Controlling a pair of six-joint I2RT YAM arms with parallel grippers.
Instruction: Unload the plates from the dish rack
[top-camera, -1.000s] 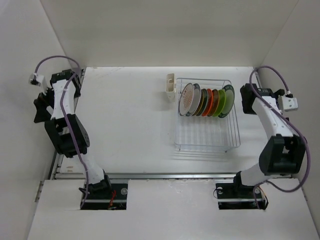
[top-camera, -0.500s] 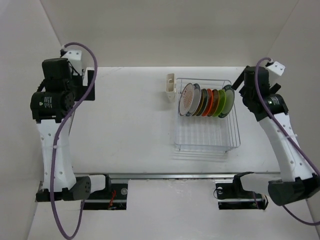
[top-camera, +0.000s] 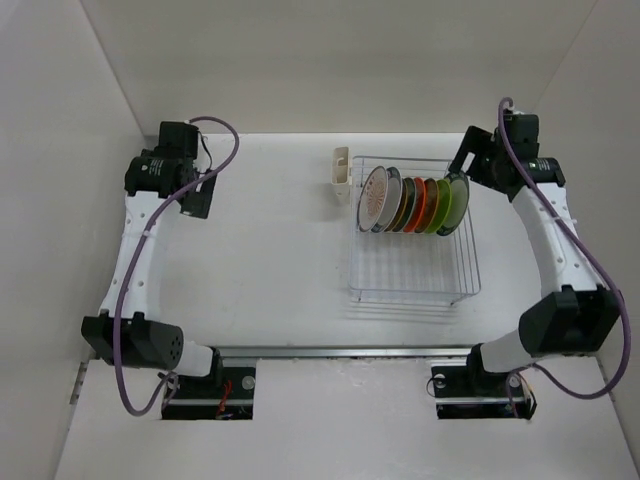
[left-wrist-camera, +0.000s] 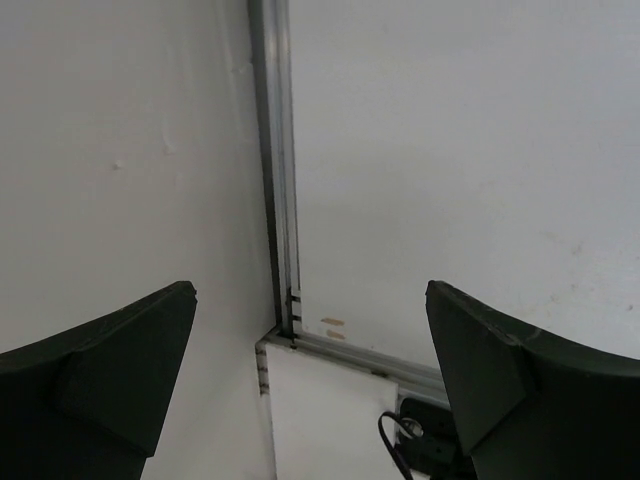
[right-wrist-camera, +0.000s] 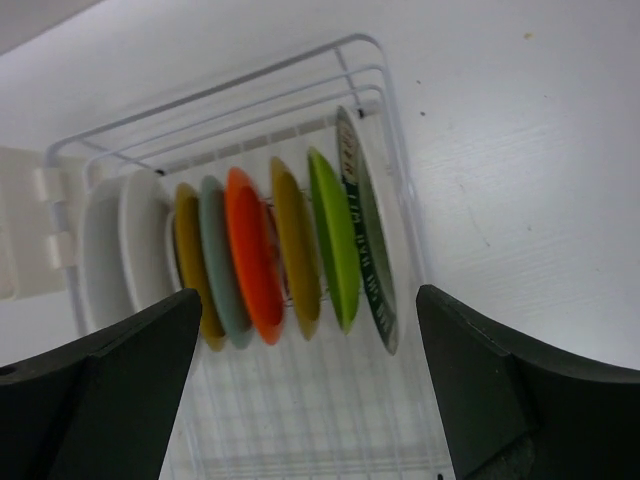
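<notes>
Both arms have stretched out over the counter (top-camera: 260, 260) since the earlier frames, elbows now low. Right hand (top-camera: 463, 160) has come in to the far right corner of the dish rack (top-camera: 415, 275); a second ago it hung off the rack's right side. Its jaws stand wide, nothing between them.

From the right wrist I see the plates (right-wrist-camera: 270, 250) framed between the two fingers, below the hand and apart from it. They stand on edge in one row across the rack's far end. Nearest the hand is the dark-rimmed plate (right-wrist-camera: 365, 240), then the lime-green plate (right-wrist-camera: 335, 240).

Rack sits on the right half of the counter, cup holder (top-camera: 341, 168) at its far left corner.

Left hand (top-camera: 197, 195) hovers near the counter's far left corner, well apart from the rack, jaws wide and empty.
</notes>
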